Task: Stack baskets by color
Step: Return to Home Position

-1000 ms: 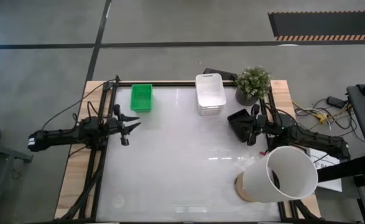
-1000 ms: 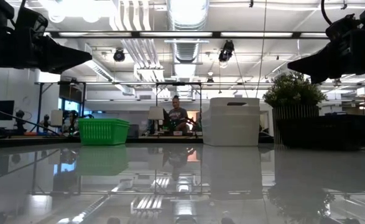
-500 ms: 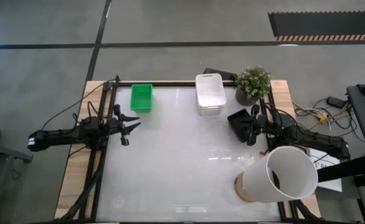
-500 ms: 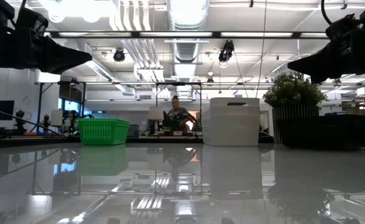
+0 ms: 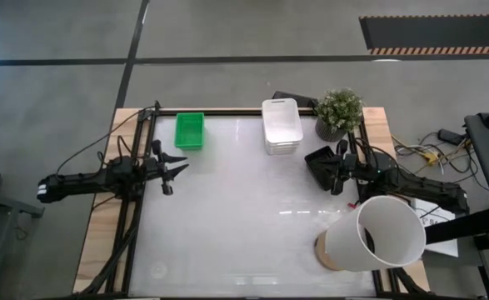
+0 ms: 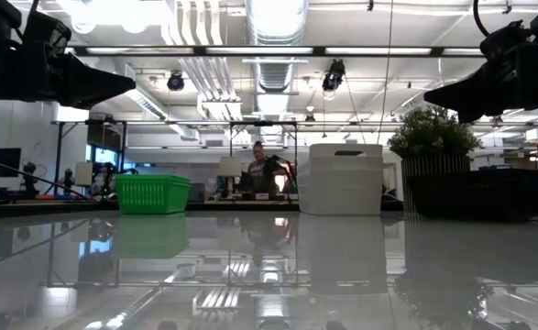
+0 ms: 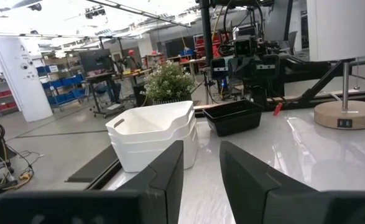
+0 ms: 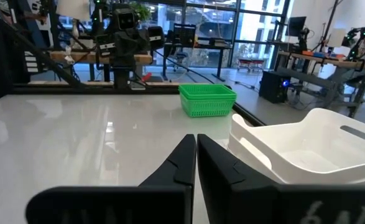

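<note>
A green basket (image 5: 189, 131) stands at the far left of the white table (image 5: 236, 225). A nested stack of white baskets (image 5: 281, 125) stands at the far middle, and a black basket (image 5: 318, 165) rests on the table at the right. My left gripper (image 7: 201, 149) hovers level at the table's left edge, open and with nothing between its fingers, pointing toward the white stack (image 7: 154, 134) and the black basket (image 7: 235, 115). My right gripper (image 8: 196, 138) hovers level at the right edge, over or just beside the black basket, shut and holding nothing. It points toward the green basket (image 8: 208, 99).
A potted plant (image 5: 338, 112) stands at the far right corner. A large white cylinder (image 5: 377, 233) on a round wooden base stands at the near right. The table's middle and near left are bare. A person (image 6: 259, 170) sits far beyond the table.
</note>
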